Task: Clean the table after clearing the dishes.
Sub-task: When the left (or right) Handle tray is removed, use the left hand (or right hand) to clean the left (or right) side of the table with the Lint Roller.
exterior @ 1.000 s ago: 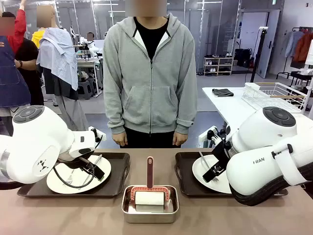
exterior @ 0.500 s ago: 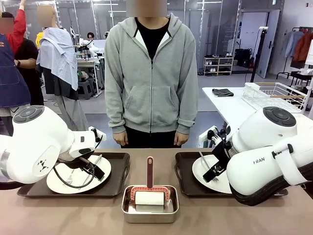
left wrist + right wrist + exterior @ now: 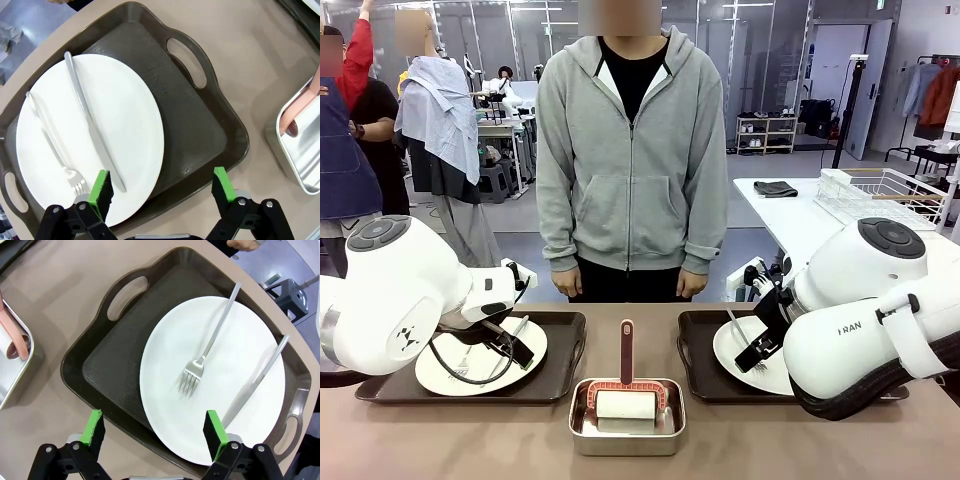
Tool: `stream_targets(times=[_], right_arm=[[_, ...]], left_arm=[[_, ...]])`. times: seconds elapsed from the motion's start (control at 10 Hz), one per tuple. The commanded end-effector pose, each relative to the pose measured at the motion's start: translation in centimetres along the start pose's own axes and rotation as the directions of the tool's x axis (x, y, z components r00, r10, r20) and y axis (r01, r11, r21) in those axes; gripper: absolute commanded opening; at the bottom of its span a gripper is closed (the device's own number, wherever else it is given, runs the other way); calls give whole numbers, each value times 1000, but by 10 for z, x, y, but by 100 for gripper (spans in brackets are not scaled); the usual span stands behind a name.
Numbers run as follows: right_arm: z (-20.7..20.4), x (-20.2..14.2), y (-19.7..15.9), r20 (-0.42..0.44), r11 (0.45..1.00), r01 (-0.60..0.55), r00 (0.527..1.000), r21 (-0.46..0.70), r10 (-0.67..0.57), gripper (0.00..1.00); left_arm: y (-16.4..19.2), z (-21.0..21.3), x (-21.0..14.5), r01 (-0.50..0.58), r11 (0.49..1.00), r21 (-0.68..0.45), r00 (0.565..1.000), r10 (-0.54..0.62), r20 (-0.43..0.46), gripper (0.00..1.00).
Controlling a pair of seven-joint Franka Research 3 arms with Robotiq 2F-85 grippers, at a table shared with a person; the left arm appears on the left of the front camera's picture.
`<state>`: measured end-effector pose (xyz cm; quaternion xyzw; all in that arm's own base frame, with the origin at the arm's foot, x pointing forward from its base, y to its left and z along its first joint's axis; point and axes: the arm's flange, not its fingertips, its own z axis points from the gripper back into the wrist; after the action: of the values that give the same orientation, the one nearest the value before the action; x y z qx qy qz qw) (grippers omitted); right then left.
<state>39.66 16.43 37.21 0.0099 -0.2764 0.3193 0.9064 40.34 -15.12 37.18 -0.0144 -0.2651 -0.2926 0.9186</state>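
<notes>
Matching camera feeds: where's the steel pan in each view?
Front view: steel pan low centre, between the left tray and the right tray.
Left wrist view: right edge, past the left tray's corner.
Right wrist view: left edge, beside the right tray's handle hole.
Shared landmark: the pink handle resting in the pan.

Both arms same build: left white glossy rounded-shell arm (image 3: 390,300) and right white glossy rounded-shell arm (image 3: 860,300), 1 dark grey round joint cap (image 3: 378,232) each. Right shell: black "FRAN" lettering (image 3: 850,329), black strap (image 3: 918,340). Thin black cable loop (image 3: 438,365) in front of the left black 2-finger gripper (image 3: 162,186). Right black 2-finger gripper (image 3: 154,431) identical: green pads (image 3: 215,435) at tips, silver screws (image 3: 234,444) in the links behind them.
</notes>
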Motion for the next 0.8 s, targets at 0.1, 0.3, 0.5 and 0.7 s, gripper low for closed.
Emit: stream_targets(times=[0.1, 0.3, 0.5, 0.7], right_arm=[[0, 0, 0, 0, 1000, 0, 1000, 0, 0, 100], [12, 35, -37, 18, 994, 27, 999, 104, -29, 100], [25, 58, -75, 12, 949, 94, 995, 301, -102, 100], [38, 68, -102, 46, 827, 142, 979, 543, -198, 100]], left_arm=[[0, 0, 0, 0, 1000, 0, 1000, 0, 0, 100], [18, 14, 35, 51, 987, -151, 998, -54, -16, 100], [50, 36, 65, -38, 935, -352, 999, 36, -14, 100], [87, 59, 75, -101, 802, -588, 991, 135, 14, 100]])
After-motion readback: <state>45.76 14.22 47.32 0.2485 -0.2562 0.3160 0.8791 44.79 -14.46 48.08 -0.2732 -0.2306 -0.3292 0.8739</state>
